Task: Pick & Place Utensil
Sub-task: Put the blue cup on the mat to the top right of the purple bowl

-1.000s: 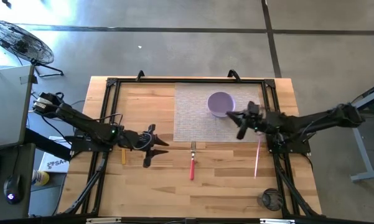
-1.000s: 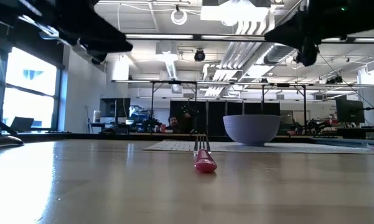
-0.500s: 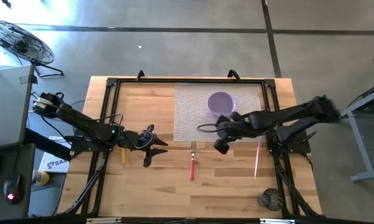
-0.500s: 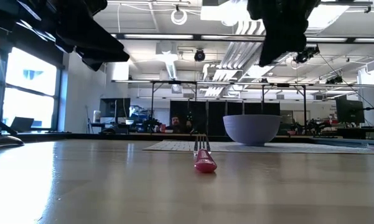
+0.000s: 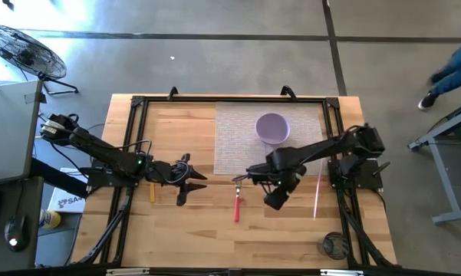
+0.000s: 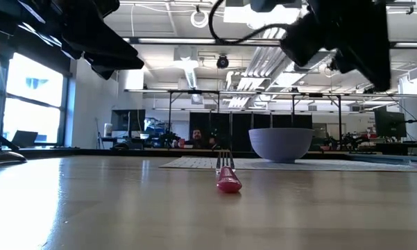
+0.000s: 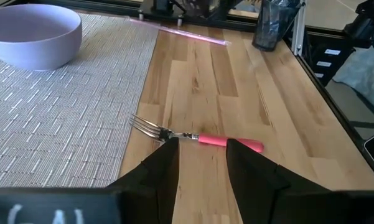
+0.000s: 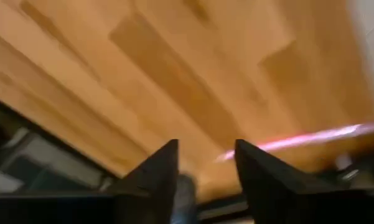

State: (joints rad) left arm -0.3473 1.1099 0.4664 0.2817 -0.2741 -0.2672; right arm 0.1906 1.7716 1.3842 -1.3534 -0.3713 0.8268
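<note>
From above, I am seeing the fork (image 5: 236,201) lying flat on the bare wood of the table (image 5: 176,238), pink handle toward the near edge and tines pointing at the woven placemat (image 5: 238,138), just short of its near border. The lavender bowl (image 5: 272,127) is sitting on the mat, toward its far side. My right gripper (image 5: 276,198) is hanging over the wood just right of the fork, apart from it, holding nothing. My left gripper (image 5: 186,181) is waiting left of the fork, fingers spread and empty. A thin pink rod (image 5: 317,193) is lying near the right frame rail.

At table level, the fork (image 6: 227,176) is resting by itself on the tabletop with the bowl (image 6: 280,144) standing behind it to the right; both arms are showing only as dark shapes overhead.

Through the left wrist camera, I am looking past two parted fingers (image 7: 157,169) at the fork (image 7: 193,137), its tines just beside the mat's edge (image 7: 68,124).

The right wrist camera is showing blurred wood and a pink streak, possibly the rod; its fingers (image 8: 155,171) are standing apart with nothing between them.
</note>
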